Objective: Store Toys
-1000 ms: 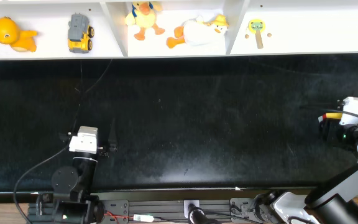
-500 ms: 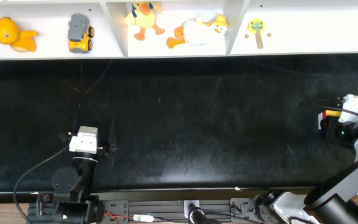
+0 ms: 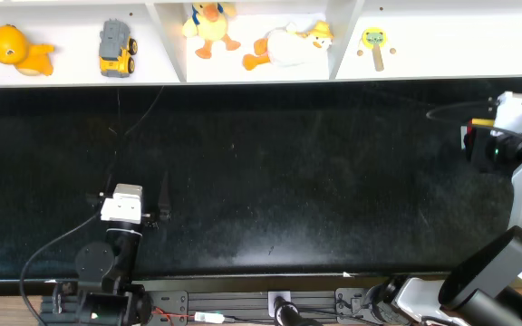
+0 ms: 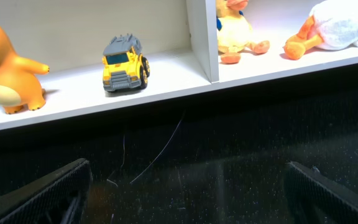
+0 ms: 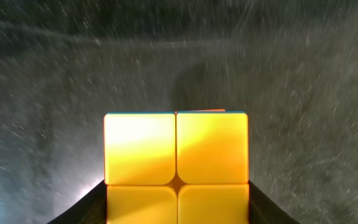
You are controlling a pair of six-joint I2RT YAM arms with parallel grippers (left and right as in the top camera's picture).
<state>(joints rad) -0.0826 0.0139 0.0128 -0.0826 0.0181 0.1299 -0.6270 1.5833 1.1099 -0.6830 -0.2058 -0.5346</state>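
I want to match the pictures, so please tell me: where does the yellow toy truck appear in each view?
Top view: yellow toy truck at upper left, in the leftmost compartment of the white shelf.
Left wrist view: truck between the orange toy and the white divider.
Right wrist view: not in it.
Shared landmark: the orange toy beside the truck.

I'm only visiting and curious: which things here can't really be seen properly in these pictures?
- Right wrist view: yellow square-tiled puzzle cube, lower part cut off by the bottom edge.
- Top view: small yellow-green toy on a wooden stick, too small to identify.
- Left wrist view: white plush duck, cut off by the right edge.
- Left wrist view: orange rounded toy animal, cut off by the left edge.
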